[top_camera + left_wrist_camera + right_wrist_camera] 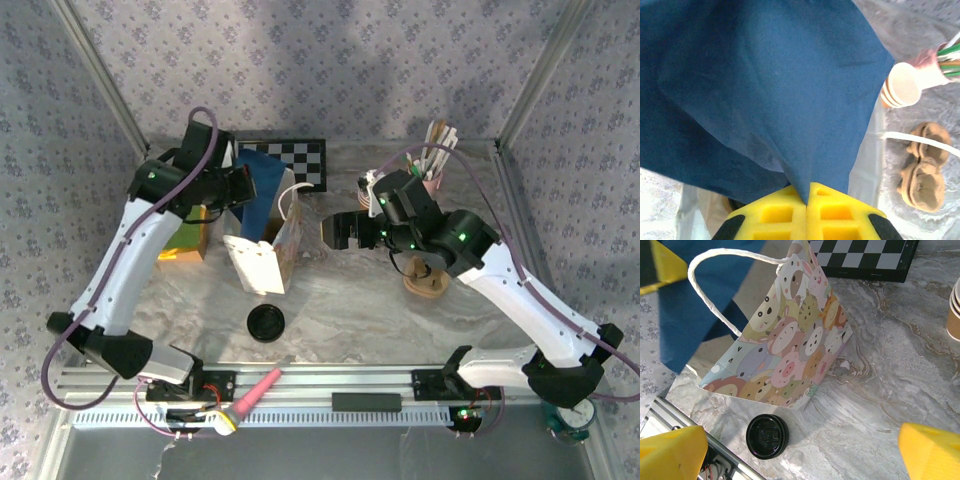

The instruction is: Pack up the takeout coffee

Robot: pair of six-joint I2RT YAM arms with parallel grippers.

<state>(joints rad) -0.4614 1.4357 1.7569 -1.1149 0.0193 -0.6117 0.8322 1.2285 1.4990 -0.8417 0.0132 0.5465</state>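
**cup side belongs to the right arm, bag side to the left**

the left claw [807, 200] is pinched shut on a corner of the blue cloth [765, 90], held up over the open paper bag [790, 355]. the right claw [800, 452] stands fully spread with nothing in it, hovering over bare tabletop [875, 390] just right of the bag, with the black lid [767, 436] near and to its left.

where the takeout coffee stands i cannot tell. the cups that can be read are the nested stack of cups [955, 310], to the right of the right claw and beside the straw holder [436, 182]. a tan round thing [430, 285] lies under the right forearm, too covered to name. my guess is that the single cup is on that same side, so the right arm is the nearer one and would have to swing right and back from the bag.

the bag leans with its handle up, its long edge running from mid-table towards the checkerboard [865, 257]. there is open marble between bag and stack. the tight spots are the stack, the straw holder and the lid near the rail.
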